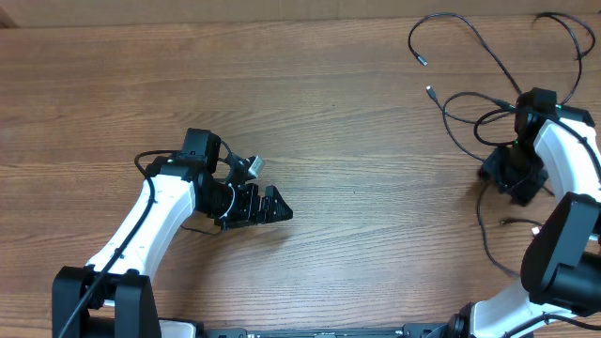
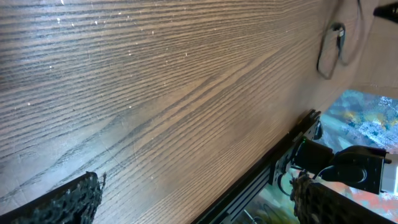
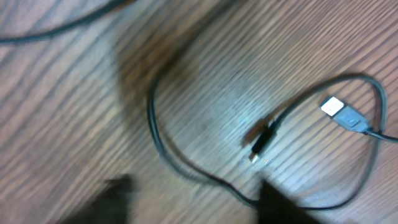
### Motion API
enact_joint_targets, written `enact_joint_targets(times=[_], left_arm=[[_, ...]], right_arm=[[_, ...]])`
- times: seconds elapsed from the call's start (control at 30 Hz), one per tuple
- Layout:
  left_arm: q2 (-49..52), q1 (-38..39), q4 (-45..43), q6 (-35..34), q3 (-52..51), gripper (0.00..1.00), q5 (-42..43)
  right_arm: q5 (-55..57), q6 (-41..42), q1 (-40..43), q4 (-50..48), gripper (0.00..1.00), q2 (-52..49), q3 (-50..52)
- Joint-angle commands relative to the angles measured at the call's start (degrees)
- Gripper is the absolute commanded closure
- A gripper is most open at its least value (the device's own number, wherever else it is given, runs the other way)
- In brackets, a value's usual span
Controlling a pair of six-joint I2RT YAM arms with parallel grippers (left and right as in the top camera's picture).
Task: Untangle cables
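Note:
The cables [image 1: 470, 99] lie as loose thin black strands on the wooden table at the far right, with small plug ends [image 1: 422, 60] toward the middle. My right gripper [image 1: 512, 181] hangs over these strands. In the blurred right wrist view its fingers [image 3: 196, 196] are apart, and one cable [image 3: 155, 130] curves across the table between them and runs under the right finger. A silver USB plug [image 3: 333, 106] and a small dark plug [image 3: 261, 140] lie just beyond. My left gripper [image 1: 274, 208] is open and empty [image 2: 196, 202] over bare wood at the middle left, far from the cables.
The table's front edge with a black rail [image 2: 273, 168] shows in the left wrist view. A thin dark loop [image 2: 331, 48] lies on the wood far off there. Another strand [image 1: 485, 235] runs down beside the right arm's base.

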State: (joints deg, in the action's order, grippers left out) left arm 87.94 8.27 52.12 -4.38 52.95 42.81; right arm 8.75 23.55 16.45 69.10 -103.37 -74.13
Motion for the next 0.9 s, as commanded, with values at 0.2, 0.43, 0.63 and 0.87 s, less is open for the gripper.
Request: enact_joint_targets(times=[0.2, 0.43, 0.63, 0.87], left_arm=[[0.22, 0.11, -0.83, -2.54, -0.04, 0.01, 0.26], [-1.27, 0.11, 3.28, -2.56, 5.84, 0.0, 0.26], [-7.8, 1.18, 7.45, -8.44, 13.73, 0.0, -9.42], [-22.08, 10.51, 7.26, -17.64, 17.44, 0.01, -27.78]], right_arm=[[-7.52, 0.33, -0.09, 3.28, 0.17, 6.73, -4.55], [-16.7, -3.78, -0.09, 4.44, 0.16, 20.87, -5.03], [-17.46, -4.59, -2.21, 9.22, 0.15, 32.61, -5.03], [-17.44, -4.59, -8.02, 10.56, 0.15, 47.41, -4.96]])
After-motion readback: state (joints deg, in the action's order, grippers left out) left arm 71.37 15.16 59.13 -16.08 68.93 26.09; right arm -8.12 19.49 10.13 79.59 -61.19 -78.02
